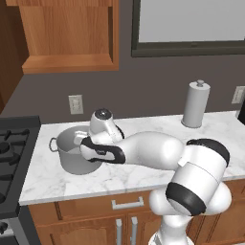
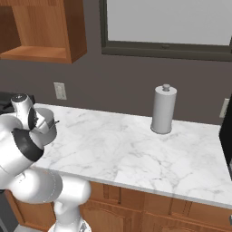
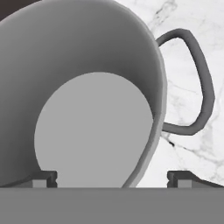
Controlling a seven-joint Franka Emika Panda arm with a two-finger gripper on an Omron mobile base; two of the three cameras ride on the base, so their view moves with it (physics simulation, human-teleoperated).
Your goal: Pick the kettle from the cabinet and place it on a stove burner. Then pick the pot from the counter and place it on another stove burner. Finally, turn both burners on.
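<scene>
Steel pot (image 3: pixel 87 87) sat on the marble counter (image 1: pixel 143 129) at 3 o'clock of the stove (image 1: pixel 12 143) | we judged the wall should sit squarely between both tips before closing | gripper (image 3: pixel 111 177) spread wide, straddling the rim, loop handle (image 3: pixel 194 83) at 2 o'clock | arm reached low, hand pitched down.

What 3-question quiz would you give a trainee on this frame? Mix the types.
1. True or false: the pot stands on the counter, not on the stove.
2. In the hand view, the rim of the pot lies: A) between the open fingers B) outside both fingers C) clamped tight.
3. Fill in: the gripper is ____.

Key: 1 true. 2 A: one fingertip is over the pot's inside, the other over marble. 3 open.
</scene>
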